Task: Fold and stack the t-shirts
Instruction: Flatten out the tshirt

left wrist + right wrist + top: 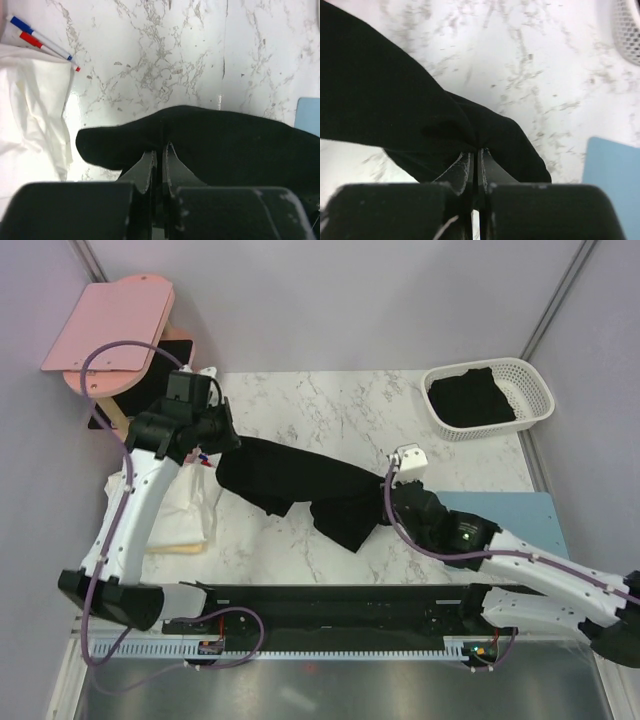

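Left pincer and right pincer each pinch the black t-shirt, strung between extended arms.

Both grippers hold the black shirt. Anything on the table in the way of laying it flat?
Nothing visible: the marble table beyond the black shirt looks bare. Two pens and a white cloth lie just off its left end.

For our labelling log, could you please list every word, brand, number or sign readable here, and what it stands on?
None can be read. The black shirt, white cloth and basket show no print; the red and blue stripes beside the cloth are too blurred to show any letters.
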`<state>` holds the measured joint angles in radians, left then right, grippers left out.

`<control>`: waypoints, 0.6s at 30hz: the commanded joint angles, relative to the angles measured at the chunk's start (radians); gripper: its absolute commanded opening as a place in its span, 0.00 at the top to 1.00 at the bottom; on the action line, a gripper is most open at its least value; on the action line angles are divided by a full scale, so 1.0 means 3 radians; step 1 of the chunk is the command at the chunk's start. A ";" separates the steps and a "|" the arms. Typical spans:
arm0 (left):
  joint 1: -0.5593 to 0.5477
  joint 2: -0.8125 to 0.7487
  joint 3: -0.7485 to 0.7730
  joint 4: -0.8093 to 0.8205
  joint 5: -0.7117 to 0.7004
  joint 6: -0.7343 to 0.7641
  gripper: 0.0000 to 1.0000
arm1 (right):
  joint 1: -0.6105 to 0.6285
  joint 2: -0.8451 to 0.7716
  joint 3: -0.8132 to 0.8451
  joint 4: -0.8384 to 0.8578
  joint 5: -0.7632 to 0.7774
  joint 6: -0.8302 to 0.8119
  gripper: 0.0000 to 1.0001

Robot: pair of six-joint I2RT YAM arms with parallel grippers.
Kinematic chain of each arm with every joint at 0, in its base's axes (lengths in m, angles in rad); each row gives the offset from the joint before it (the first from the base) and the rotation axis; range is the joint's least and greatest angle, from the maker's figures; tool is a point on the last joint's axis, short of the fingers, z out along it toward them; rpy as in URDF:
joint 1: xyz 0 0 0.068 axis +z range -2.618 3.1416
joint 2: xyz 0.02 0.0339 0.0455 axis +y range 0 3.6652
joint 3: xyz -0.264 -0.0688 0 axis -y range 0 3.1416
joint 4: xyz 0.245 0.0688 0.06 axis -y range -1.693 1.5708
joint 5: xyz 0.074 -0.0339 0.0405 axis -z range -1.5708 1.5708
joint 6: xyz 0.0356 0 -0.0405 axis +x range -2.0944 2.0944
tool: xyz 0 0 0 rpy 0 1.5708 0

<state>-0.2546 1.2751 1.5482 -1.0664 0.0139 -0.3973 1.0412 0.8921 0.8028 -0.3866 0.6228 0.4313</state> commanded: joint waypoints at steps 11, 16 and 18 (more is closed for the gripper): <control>0.0194 0.2564 0.1515 -0.0228 0.0382 0.0307 0.98 | -0.1988 0.2530 0.1260 0.0864 -0.0956 -0.0757 1.00; 0.0271 0.3296 0.2682 -0.0403 0.0511 0.0348 0.57 | -0.2268 0.3355 0.2189 0.0762 -0.0905 -0.0737 0.55; 0.0271 0.3389 0.2836 -0.0388 0.0394 0.0353 0.38 | -0.2315 0.3586 0.2380 0.0676 -0.0854 -0.0737 0.29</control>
<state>-0.1844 2.2620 2.2448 -1.1412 0.1261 -0.3267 0.3908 1.8809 1.3701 -0.1856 0.3534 0.2317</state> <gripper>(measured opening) 0.517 0.514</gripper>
